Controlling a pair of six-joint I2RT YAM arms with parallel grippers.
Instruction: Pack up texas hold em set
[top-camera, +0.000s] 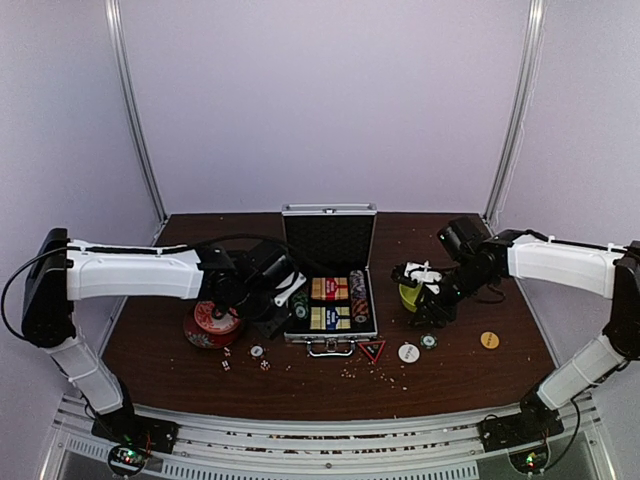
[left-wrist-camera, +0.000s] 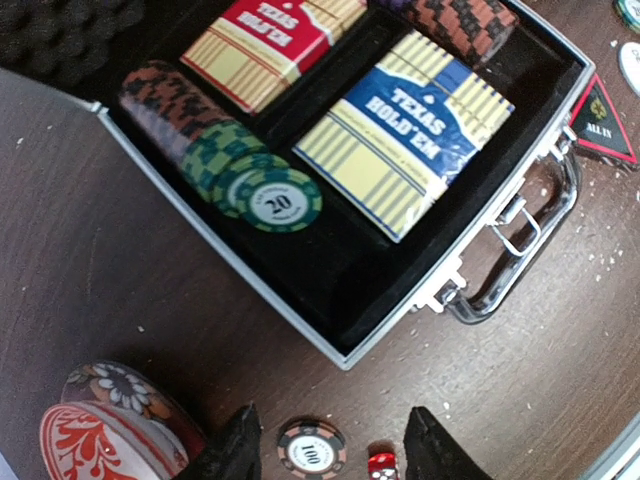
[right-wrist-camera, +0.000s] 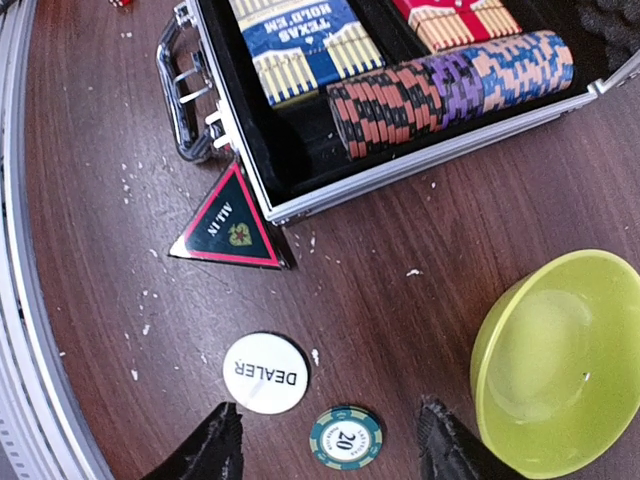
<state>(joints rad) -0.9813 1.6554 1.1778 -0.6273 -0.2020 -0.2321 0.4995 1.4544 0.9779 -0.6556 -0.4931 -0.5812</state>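
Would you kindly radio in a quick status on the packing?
Left gripper open over a loose chip. Right gripper open above green chip. Case open, decks inside. Nothing blocking.

You're looking at a bright ribbed metal case (left-wrist-camera: 300, 325) with a polished chrome handle (left-wrist-camera: 530, 240), matt black lining and egg-crate foam in its lid (top-camera: 329, 240). The card decks (left-wrist-camera: 405, 135) look like printed paperboard, the lime bowl (right-wrist-camera: 560, 365) smooth glossy plastic, and the table (right-wrist-camera: 400, 230) dark, crumb-flecked wood grain.

Two card decks (left-wrist-camera: 400, 130), one case (top-camera: 329, 275) (open), one lime bowl (right-wrist-camera: 560, 365)
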